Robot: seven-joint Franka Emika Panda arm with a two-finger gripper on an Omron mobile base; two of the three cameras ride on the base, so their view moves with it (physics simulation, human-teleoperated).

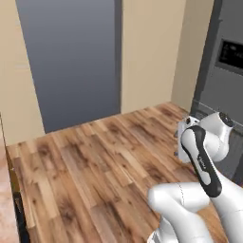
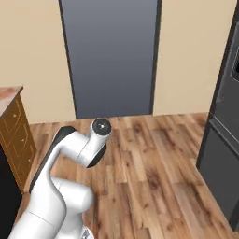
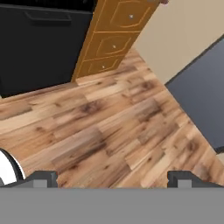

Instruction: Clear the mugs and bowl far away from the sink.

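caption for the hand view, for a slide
Open end effector above brown wooden plank floor, facing orange-brown wooden drawer cabinet.

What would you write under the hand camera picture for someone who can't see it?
The robot's open pincer points down at a bare brown wooden floor, holding nothing. At the top stands a wooden cabinet with three drawers beside a large black panel, and a beige wall with a dark grey doorway runs along the right.
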